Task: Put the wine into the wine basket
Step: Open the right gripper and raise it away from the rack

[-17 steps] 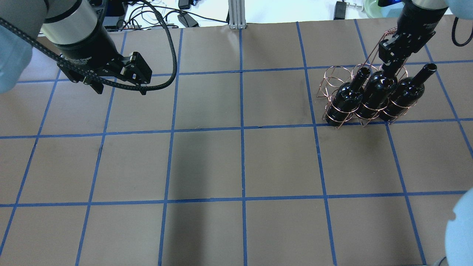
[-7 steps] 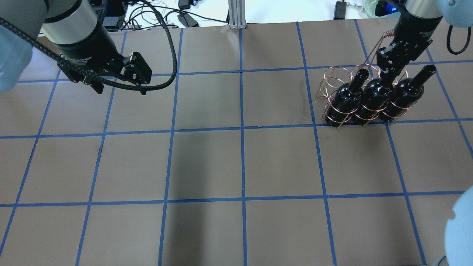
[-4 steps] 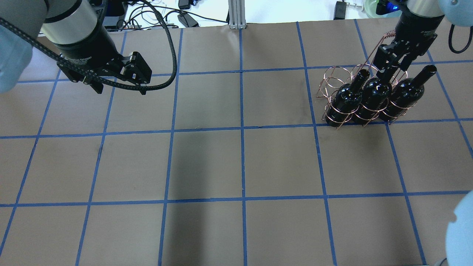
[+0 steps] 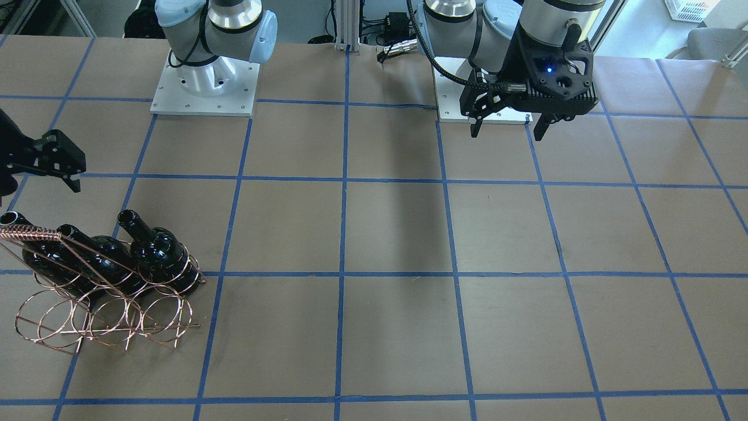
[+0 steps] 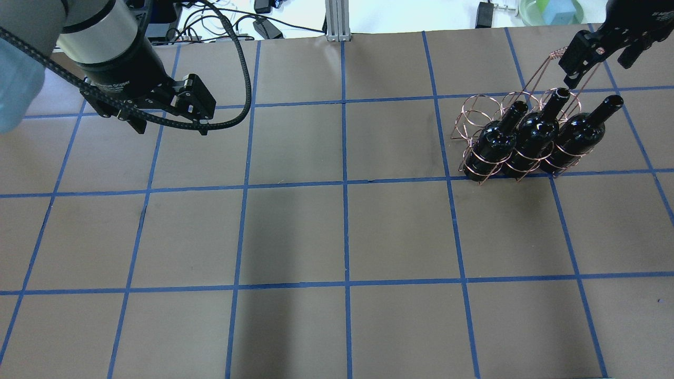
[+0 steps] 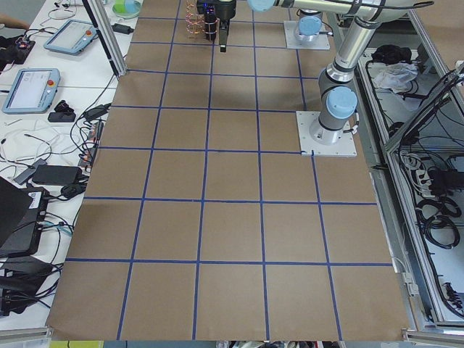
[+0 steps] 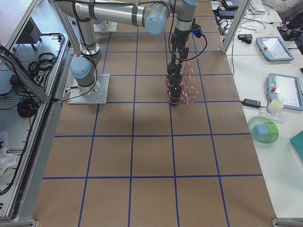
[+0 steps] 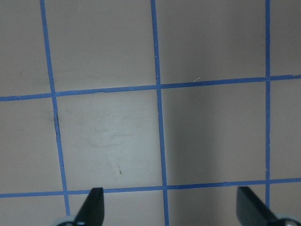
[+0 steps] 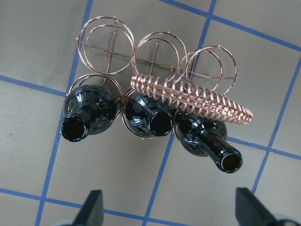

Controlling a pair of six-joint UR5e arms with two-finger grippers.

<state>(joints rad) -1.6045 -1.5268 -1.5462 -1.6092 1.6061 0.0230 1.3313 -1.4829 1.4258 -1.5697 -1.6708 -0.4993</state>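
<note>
The copper wire wine basket (image 5: 474, 113) stands at the table's far right, and three dark wine bottles sit upright in its front row of rings. The middle bottle (image 5: 534, 136) has its neck free. My right gripper (image 5: 597, 66) hangs open above and behind the bottles, touching nothing. In the right wrist view the basket's wrapped handle (image 9: 188, 96) crosses over the middle and right bottles, leaving the three open mouths uncovered, and the right gripper (image 9: 171, 209) is spread wide with nothing between its fingers. My left gripper (image 5: 171, 126) hovers open over bare table at the far left, its fingertips (image 8: 93, 207) wide apart.
The back row of basket rings (image 9: 127, 42) holds nothing. Cables and a metal post (image 5: 336, 21) line the far edge, along with a green bowl (image 5: 550, 10). Both arm bases (image 4: 204, 88) stand on the robot's side of the brown, blue-taped table (image 5: 342, 231).
The right gripper lowered the middle bottle into the basket, let go of its neck, opened, and pulled up and away to the far right. The left arm has not moved.
</note>
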